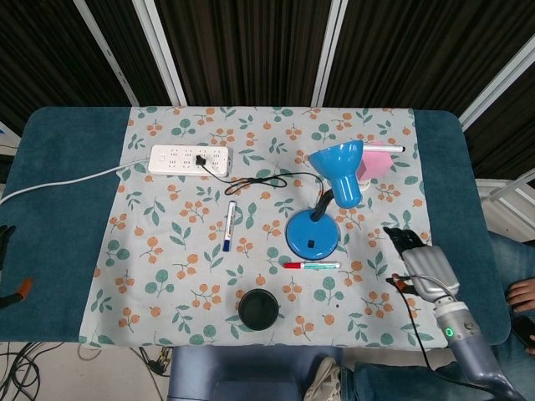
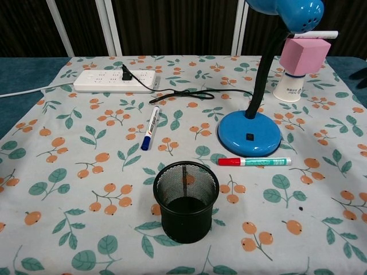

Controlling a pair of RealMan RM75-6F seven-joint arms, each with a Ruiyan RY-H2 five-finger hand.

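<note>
fingers of the right hand (image 1: pixel 422 267) are hanging loosely spread and grasping nothing, right of the blue desk lamp (image 1: pixel 324 205), well apart from it. just in front of the lamp's base, the red-capped green marker (image 2: pixel 254 161) is lying flat, untouched. judging by this, no pickup is under way; the hand has drawn back from the switch on the lamp's base. left hand is partly showing at the left edge of the head view.

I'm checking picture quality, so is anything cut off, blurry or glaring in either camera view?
Head view: even light, sharp; the right hand sits near the frame's lower right, and its arm runs off the edge. Chest view: the lamp head is cropped at the top, the mesh cup is crisp, and there is no harsh glare.
</note>
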